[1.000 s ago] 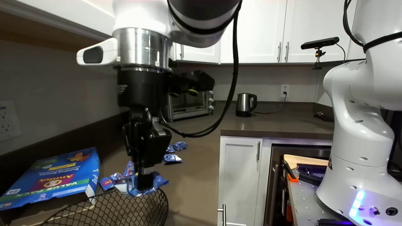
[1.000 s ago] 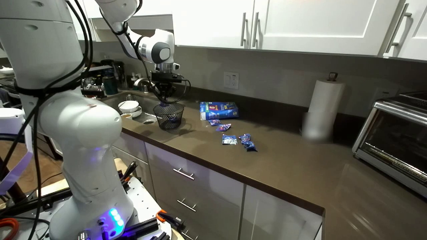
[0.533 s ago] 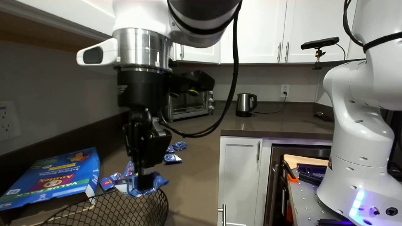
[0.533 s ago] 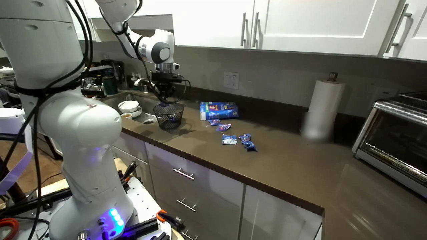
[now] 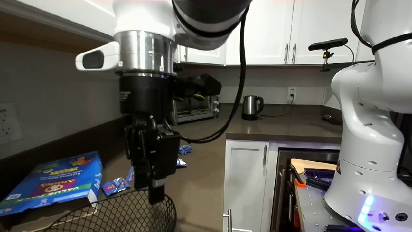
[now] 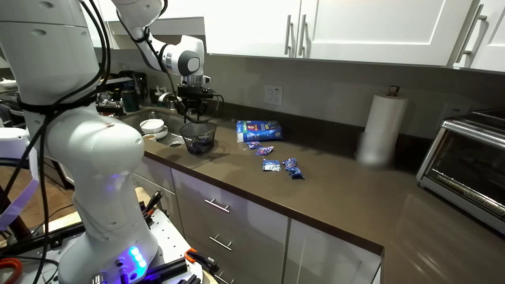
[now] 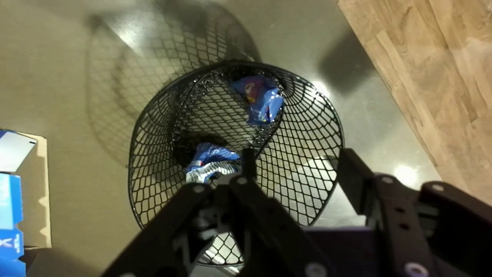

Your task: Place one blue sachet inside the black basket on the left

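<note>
My gripper [image 7: 298, 159] hangs over the black basket [image 7: 153, 129] with its jaws apart and nothing between them. Two blue sachets lie inside the basket in the wrist view: one blue sachet [image 7: 261, 100] near the far wall, the other blue sachet [image 7: 211, 156] beside my left finger, partly covered by it. In both exterior views the fingertips stand at about the height of the basket's rim. More sachets rest on the counter, such as a sachet [image 6: 271, 165] and a crumpled pair, one of them a dark blue sachet [image 6: 295, 172].
A large blue box [image 6: 259, 131] lies by the wall, near the basket and the sachets. On the basket's other side is a sink holding bowls [image 6: 152, 126]. A paper towel roll [image 6: 382, 130] and a toaster oven [image 6: 469, 165] stand farther along the counter.
My gripper was shut on a blue sachet at the rim. It has opened, the sachet has dropped into the basket, and the arm and basket have shifted slightly.
</note>
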Motion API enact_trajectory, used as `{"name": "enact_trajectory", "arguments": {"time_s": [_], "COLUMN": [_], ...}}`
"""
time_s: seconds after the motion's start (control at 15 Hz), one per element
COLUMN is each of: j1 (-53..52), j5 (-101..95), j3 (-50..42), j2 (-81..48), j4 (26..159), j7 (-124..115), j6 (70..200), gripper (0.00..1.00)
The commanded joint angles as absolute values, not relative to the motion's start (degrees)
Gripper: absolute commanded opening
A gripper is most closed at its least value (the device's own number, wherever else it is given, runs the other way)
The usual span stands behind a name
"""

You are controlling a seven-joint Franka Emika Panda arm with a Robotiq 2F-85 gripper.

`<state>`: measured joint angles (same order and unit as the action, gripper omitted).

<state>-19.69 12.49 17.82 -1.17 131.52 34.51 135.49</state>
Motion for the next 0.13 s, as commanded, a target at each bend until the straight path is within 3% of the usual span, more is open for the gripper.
{"name": "enact_trajectory", "arguments": {"time_s": [0.0, 0.07], "j1": [-19.2, -19.2], "j5": [12.4, 12.4], "j3": [18.4, 18.4], "j2": [-1.2, -1.3], "j4": [131.3, 131.3], "j7": [34.4, 34.3], "j6": [135.3, 135.3], "gripper": [0.63, 0.63]}}
